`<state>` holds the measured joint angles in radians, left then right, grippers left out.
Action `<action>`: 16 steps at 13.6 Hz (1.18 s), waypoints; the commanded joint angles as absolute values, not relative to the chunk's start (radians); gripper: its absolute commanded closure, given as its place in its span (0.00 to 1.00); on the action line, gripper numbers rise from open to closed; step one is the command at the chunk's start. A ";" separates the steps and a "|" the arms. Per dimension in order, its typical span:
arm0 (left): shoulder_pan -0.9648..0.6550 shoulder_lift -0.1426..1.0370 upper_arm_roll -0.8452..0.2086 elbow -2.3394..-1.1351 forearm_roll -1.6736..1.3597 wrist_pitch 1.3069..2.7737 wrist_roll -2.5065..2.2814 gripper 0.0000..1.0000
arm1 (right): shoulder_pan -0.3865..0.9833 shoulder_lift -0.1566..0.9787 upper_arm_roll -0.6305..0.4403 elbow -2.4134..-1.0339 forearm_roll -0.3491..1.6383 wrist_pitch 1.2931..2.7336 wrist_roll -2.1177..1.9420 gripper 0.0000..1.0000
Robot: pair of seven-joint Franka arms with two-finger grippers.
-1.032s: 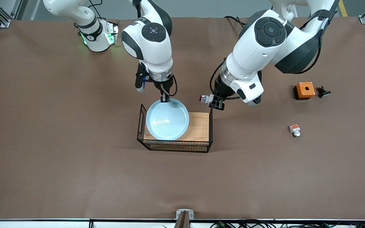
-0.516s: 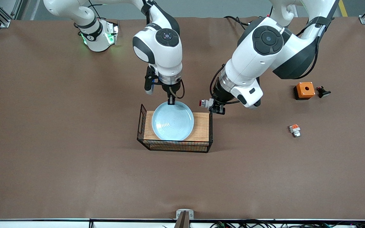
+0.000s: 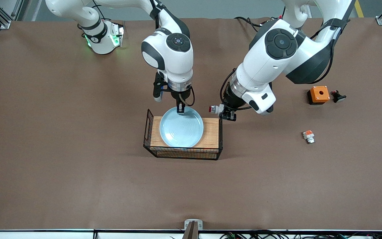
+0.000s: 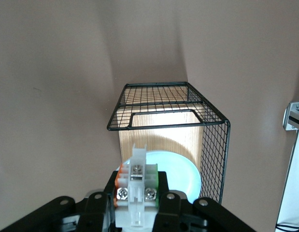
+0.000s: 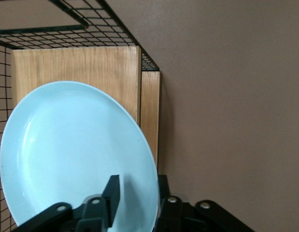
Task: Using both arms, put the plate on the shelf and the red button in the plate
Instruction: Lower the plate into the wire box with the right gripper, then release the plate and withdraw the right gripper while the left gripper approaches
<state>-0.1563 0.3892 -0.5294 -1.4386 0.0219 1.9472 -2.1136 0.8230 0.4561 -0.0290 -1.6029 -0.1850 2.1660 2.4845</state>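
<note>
The pale blue plate [image 3: 181, 127] is over the wooden top of the wire rack [image 3: 211, 133], and I cannot tell if it touches the wood. My right gripper [image 3: 180, 111] is opening at the plate's rim on the edge toward the robots' bases. In the right wrist view the plate [image 5: 67, 150] tilts over the wood [image 5: 81, 65], with the gripper [image 5: 137, 195] opening at its rim. My left gripper [image 3: 226, 114] is shut on the red button [image 3: 214, 109], in the air beside the rack's end wall. In the left wrist view the button [image 4: 137, 186] sits between the jaws of the gripper [image 4: 137, 212], above the rack [image 4: 166, 99].
An orange box with a round hole [image 3: 318, 94] and a small black piece [image 3: 338, 96] lie toward the left arm's end. A small white piece with an orange-red block [image 3: 308, 136] lies nearer the front camera than they do.
My right gripper has carried the plate toward the left arm's end, a little way over the wooden top. My left gripper with the button has shifted slightly.
</note>
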 commanded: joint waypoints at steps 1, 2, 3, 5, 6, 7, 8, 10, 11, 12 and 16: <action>-0.166 0.402 -0.526 -1.411 0.046 1.947 -2.135 0.82 | 0.824 0.471 -0.041 -1.517 -0.212 2.110 2.505 0.00; -0.166 0.402 -0.526 -1.411 0.048 1.947 -2.135 0.82 | 0.818 0.471 -0.040 -1.493 -0.207 2.085 2.490 0.00; -0.166 0.402 -0.526 -1.411 0.049 1.947 -2.135 0.82 | 0.818 0.471 -0.038 -1.473 -0.199 2.066 2.456 0.00; -0.167 0.402 -0.526 -1.411 0.051 1.947 -2.137 0.82 | 0.816 0.468 -0.035 -1.460 -0.193 2.030 2.367 0.00; -0.170 0.403 -0.526 -1.411 0.051 1.947 -2.137 0.82 | 0.808 0.459 -0.035 -1.460 -0.166 2.005 2.282 0.00; -0.176 0.408 -0.526 -1.411 0.051 1.947 -2.138 0.82 | 0.795 0.445 -0.038 -1.451 -0.117 1.972 2.143 0.00; -0.184 0.413 -0.526 -1.411 0.051 1.947 -2.138 0.82 | 0.778 0.430 -0.043 -1.436 -0.077 1.935 2.020 0.00; -0.207 0.428 -0.520 -1.411 0.052 1.947 -2.166 0.82 | 0.706 0.404 -0.044 -1.396 -0.037 1.829 1.787 0.00; -0.224 0.437 -0.509 -1.410 0.054 1.947 -2.171 0.82 | 0.678 0.393 -0.044 -1.384 -0.037 1.775 1.675 0.00; -0.242 0.442 -0.500 -1.401 0.066 1.947 -2.175 0.82 | 0.649 0.373 -0.044 -1.382 -0.035 1.732 1.552 0.00; -0.333 0.526 -0.488 -1.327 0.167 1.947 -2.293 0.82 | 0.482 0.295 -0.044 -1.385 -0.017 1.600 1.055 0.00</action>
<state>-0.2717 0.4610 -0.5036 -1.4102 0.1063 1.9529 -2.2275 0.5596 0.3361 -0.0615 -1.3741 -0.0460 1.6526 1.2619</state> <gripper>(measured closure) 0.661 0.000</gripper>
